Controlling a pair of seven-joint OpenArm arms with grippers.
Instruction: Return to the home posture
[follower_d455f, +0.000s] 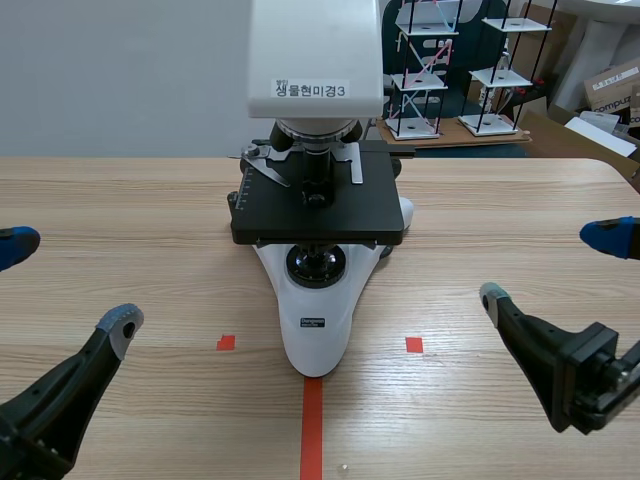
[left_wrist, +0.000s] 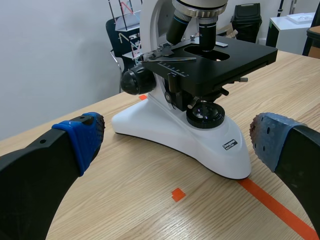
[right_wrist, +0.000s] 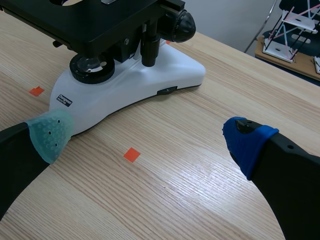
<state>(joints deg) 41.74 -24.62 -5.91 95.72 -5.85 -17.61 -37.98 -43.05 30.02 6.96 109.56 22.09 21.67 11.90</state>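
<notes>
flanking microscope, left claw and right claw both spread wide, each well apart from its base.

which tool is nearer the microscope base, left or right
Right, narrowly. The right tool is open just beside the microscope base; the left tool is open on the opposite side, slightly farther off.

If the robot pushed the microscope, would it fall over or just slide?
Probably slide, or hardly budge: the microscope sits on a wide white base flat on the wooden table and looks heavy for its size. A push up high on its big head might tip it. Its lenses are likely fragile.
</notes>
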